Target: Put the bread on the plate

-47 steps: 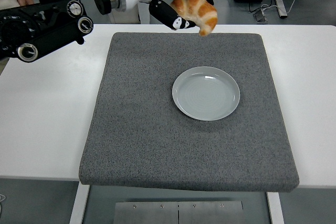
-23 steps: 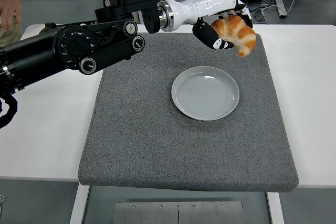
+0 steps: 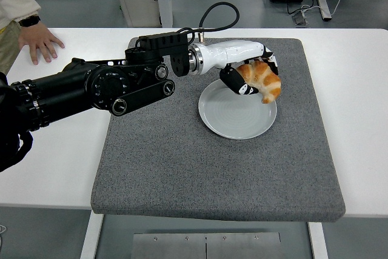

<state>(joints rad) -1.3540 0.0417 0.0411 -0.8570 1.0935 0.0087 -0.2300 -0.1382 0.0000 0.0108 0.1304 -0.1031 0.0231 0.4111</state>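
The left hand (image 3: 250,77) is gripping the bread (image 3: 262,80) over the plate (image 3: 233,116) at its two o'clock rim; lowering and releasing probably come next.

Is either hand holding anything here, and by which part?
Yes: the left hand grips the croissant around its upper end, its lower tip hanging free over the plate.

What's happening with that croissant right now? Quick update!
Left hand gripping croissant, over plate rim. Not released yet. Right arm out of view. Person's hand on table, far corner, not obstructing.
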